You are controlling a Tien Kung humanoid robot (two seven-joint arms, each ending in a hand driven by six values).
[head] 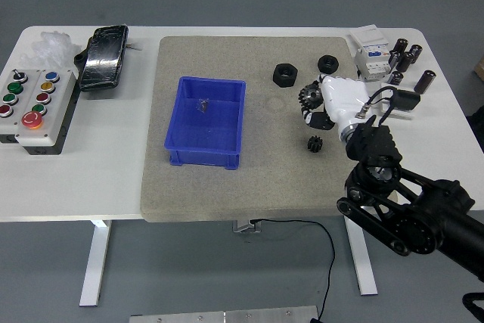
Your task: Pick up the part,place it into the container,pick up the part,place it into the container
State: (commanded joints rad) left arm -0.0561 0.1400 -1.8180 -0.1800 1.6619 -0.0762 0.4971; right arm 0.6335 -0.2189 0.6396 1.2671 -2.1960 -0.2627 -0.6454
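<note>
Right hand [324,105] fingers closed around black gear [307,97] (held above mat), blue container [206,122] well left.

Light was bright and even from overhead; shadows were soft, focus sharp, with faint glare on the desk [113,149].

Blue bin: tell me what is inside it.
The blue bin holds one small greyish part near its far wall. The rest of its floor looks bare; nothing covers it.
</note>
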